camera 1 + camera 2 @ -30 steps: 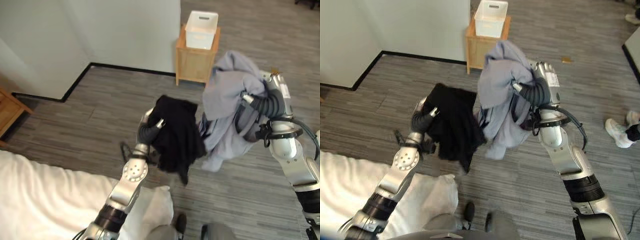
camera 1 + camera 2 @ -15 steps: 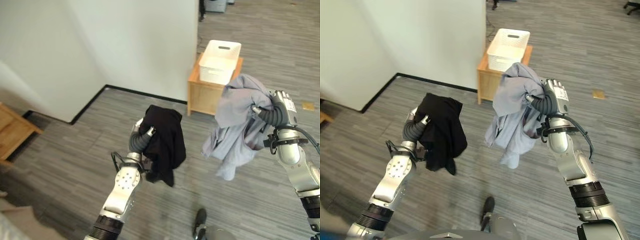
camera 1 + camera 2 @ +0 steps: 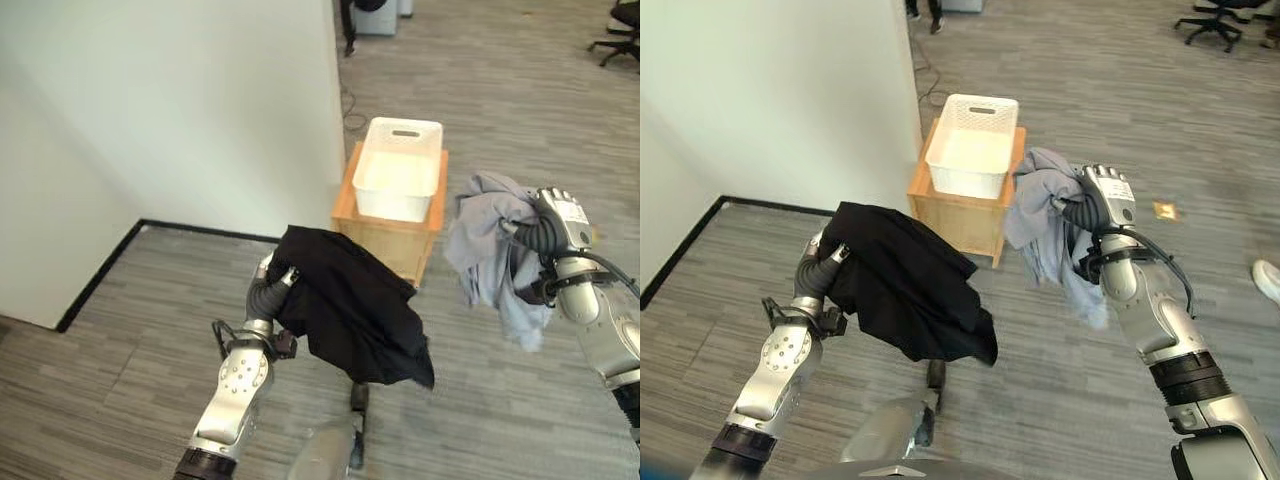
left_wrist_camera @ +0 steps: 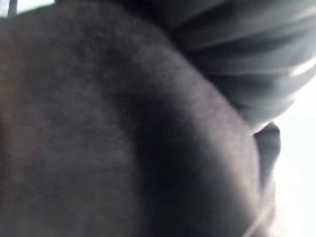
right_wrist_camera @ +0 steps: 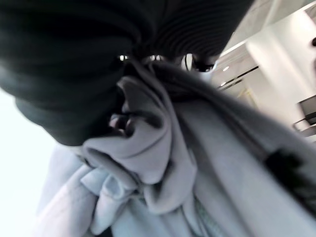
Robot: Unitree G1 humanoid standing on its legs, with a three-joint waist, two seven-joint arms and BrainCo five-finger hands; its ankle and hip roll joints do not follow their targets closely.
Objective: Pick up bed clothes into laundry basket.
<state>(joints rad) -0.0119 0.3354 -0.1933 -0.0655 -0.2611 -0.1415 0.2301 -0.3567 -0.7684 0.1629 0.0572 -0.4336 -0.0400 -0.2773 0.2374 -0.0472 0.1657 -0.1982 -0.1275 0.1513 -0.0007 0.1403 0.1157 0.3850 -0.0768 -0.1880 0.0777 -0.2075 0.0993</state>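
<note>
Black garment (image 3: 355,310) bunched in left hand (image 3: 272,283) | grey garment (image 3: 1045,215) clutched by right hand (image 3: 1102,200) | carry both over white basket (image 3: 400,182), let go only once they hang inside its rim

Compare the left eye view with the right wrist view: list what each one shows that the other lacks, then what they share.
Left eye view alone: the left hand clutching a black garment, and the white laundry basket standing empty on a wooden side table by the wall.

Right wrist view alone: a close look at the fingers curled into the folds of the cloth.

Shared: the right hand gripping the grey garment, which hangs clear of the floor, to the right of the basket.
</note>
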